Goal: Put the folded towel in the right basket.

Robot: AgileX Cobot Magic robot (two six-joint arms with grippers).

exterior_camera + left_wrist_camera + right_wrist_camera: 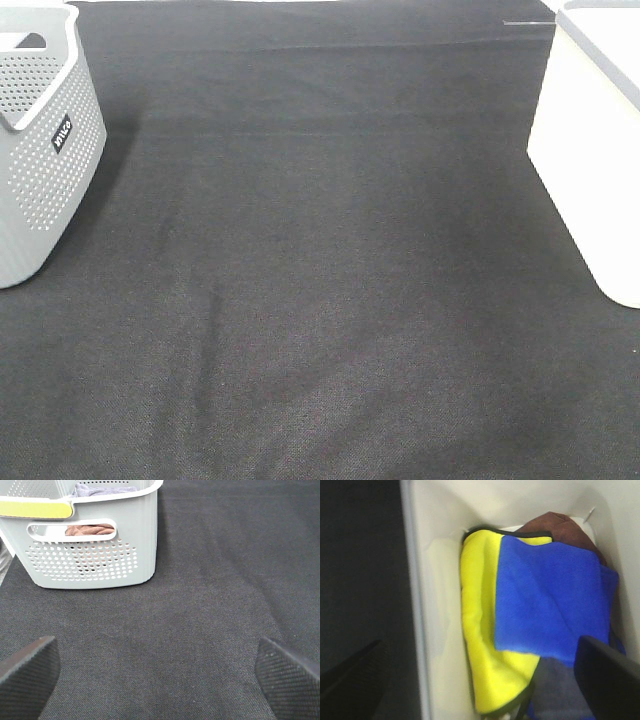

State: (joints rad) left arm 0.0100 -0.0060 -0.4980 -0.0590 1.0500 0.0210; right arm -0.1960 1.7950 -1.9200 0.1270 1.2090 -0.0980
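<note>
Grey perforated basket (40, 150) well apart from white basket (590, 150), across black cloth (320, 280). Left gripper (160, 672) spread wide, holding nothing, on the far side from white basket. Inside white basket: blue towel (550, 600), folded, lying on yellow towel (477, 630); probably the task's piece, delivered. Right gripper (482, 677) spread, empty, above white basket near its wall. Next, likely: lift straight out of white basket, fingers wide, clear of blue towel's edge.

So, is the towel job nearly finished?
Looks done: a blue towel lies folded in the right basket, none on the black cloth. Nothing in hand: the right gripper hangs open over its edge, the left gripper open too. Remaining: probably just pulling back.
</note>
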